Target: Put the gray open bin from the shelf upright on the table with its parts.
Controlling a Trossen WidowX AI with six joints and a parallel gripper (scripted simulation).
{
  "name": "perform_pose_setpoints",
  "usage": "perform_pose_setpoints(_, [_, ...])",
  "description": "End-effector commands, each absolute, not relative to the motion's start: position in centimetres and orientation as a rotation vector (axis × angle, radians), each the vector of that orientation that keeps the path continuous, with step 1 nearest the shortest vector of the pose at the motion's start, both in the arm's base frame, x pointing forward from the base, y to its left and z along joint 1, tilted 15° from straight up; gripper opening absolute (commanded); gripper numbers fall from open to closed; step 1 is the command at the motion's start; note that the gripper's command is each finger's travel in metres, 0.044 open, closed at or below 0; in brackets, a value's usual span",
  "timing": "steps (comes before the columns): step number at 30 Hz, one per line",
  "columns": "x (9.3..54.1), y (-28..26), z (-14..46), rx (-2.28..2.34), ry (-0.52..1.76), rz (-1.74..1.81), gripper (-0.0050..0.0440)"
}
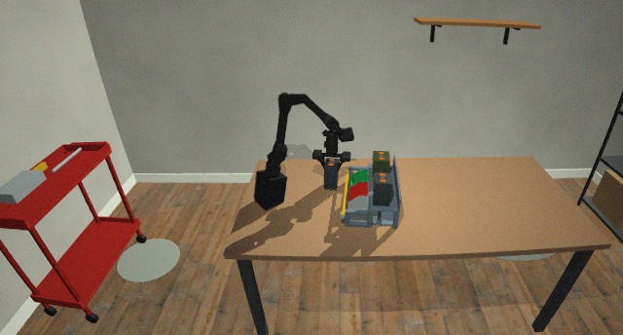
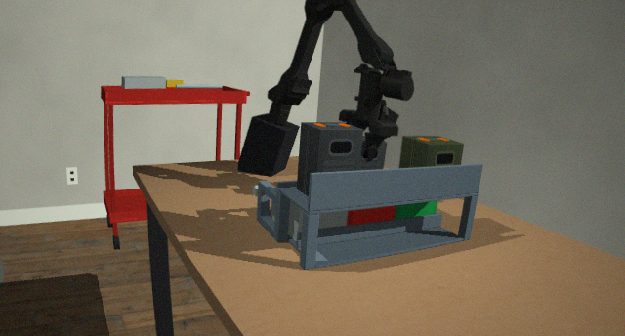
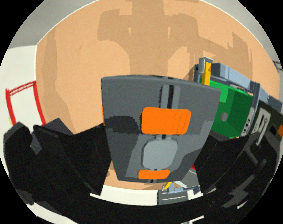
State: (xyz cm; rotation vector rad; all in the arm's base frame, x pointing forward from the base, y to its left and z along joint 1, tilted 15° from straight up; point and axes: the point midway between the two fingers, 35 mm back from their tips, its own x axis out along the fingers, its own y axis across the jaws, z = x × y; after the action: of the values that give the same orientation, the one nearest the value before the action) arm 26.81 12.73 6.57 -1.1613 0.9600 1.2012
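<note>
Gray walls (image 1: 204,72), plank floor (image 1: 341,296), red cart (image 1: 92,149)

Arm arched over, fingers (image 2: 369,152) clamped on gray bin (image 2: 332,155)

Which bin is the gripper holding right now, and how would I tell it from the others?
On the wooden table, find the gray shelf rack and look to the side facing the arm's base. There the gray open bin is clamped in the gripper, orange patches showing on top. The other dark bin and the olive bin sit on the rack; this one is off it.
</note>
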Motion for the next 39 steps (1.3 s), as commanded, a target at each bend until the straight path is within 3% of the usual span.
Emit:
perform_pose_setpoints(1, [27.77, 13.03, 8.6, -1.173, 0.891, 1.167, 0.0])
perform_pose_setpoints(39, [27.78, 13.03, 8.55, -1.173, 0.891, 1.167, 0.0])
